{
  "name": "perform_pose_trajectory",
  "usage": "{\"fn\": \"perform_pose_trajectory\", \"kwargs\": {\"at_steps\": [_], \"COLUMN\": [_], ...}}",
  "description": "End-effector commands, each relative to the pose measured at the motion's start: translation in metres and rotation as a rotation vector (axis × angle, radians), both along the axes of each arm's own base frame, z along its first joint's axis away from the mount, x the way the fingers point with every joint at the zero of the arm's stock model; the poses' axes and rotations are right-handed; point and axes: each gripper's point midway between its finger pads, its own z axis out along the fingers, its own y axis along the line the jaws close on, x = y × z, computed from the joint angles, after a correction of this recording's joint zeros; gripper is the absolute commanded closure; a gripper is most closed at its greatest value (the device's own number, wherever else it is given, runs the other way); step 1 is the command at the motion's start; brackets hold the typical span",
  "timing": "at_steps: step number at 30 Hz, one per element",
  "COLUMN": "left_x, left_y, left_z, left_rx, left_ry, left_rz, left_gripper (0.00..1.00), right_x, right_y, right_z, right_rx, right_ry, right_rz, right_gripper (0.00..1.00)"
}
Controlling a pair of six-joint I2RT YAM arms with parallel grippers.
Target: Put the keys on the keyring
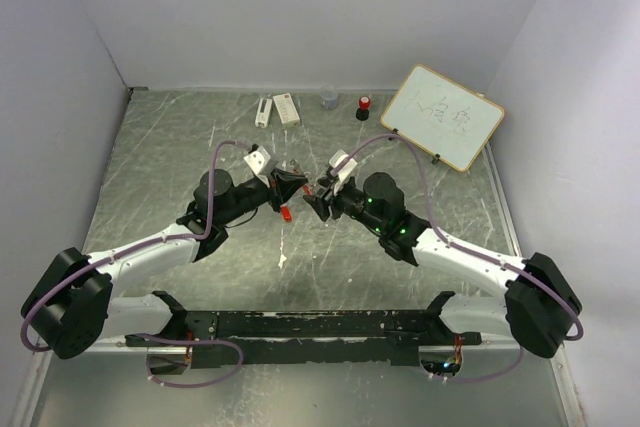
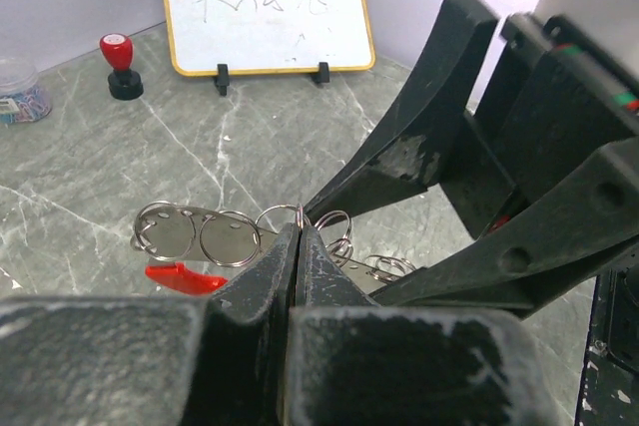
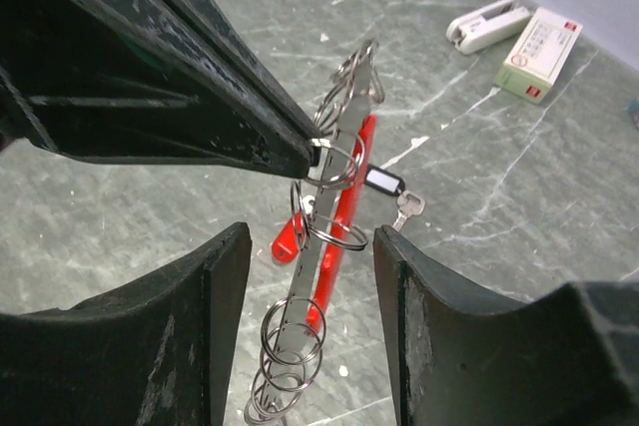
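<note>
Between right gripper (image 3: 310,241) jaws, spread apart, keyring (image 3: 318,256) hanging clear of both, left gripper (image 3: 310,158) clamped tight on 1 ring

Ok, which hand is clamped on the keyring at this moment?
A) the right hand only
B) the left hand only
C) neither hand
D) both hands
B: the left hand is pinched shut on the keyring, while the right hand stands open with a finger on either side of it.
</note>
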Motion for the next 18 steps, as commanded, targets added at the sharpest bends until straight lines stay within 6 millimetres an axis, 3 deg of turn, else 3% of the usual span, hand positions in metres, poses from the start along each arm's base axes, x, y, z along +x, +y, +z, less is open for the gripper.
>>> {"fn": "perform_pose_trajectory", "kwargs": {"at_steps": [1, 5, 8, 10, 12, 13, 16, 18], "left_x": [0.003, 0.0, -0.002, -0.003, -0.003, -0.002, 0.005, 0.011], "left_y": [-0.003, -0.003, -0.004, -0.004, -0.004, -0.002, 0.008, 0.019], "left_z": [0.033, 0.034, 0.034, 0.034, 0.035, 0.035, 0.043, 0.051], "left_rx": [-0.065, -0.071, -0.074, -0.077, -0.076, -0.075, -0.076, -0.079], "left_ry": [-0.051, -0.049, -0.044, -0.04, -0.041, -0.042, -0.04, -0.049], "left_rz": [0.001, -0.013, -0.022, -0.027, -0.023, -0.013, 0.058, 0.127], "left_gripper": [0.93, 0.93, 0.93, 0.93, 0.93, 0.91, 0.59, 0.49], "right_x": [0.005, 0.009, 0.014, 0.016, 0.017, 0.019, 0.021, 0.022], "right_y": [0.004, 0.002, 0.001, 0.002, 0.001, 0.0, -0.006, -0.012], "right_z": [-0.001, -0.002, -0.001, -0.001, -0.001, -0.001, -0.001, 0.001], "right_rx": [-0.002, 0.004, 0.001, -0.003, -0.006, -0.007, -0.017, -0.022], "right_ry": [0.009, 0.001, -0.012, -0.019, -0.024, -0.025, -0.033, -0.053], "right_rz": [-0.007, -0.031, -0.046, -0.049, -0.056, -0.066, -0.1, -0.119], "right_gripper": [0.47, 0.51, 0.59, 0.73, 0.97, 1.0, 1.0, 1.0]}}
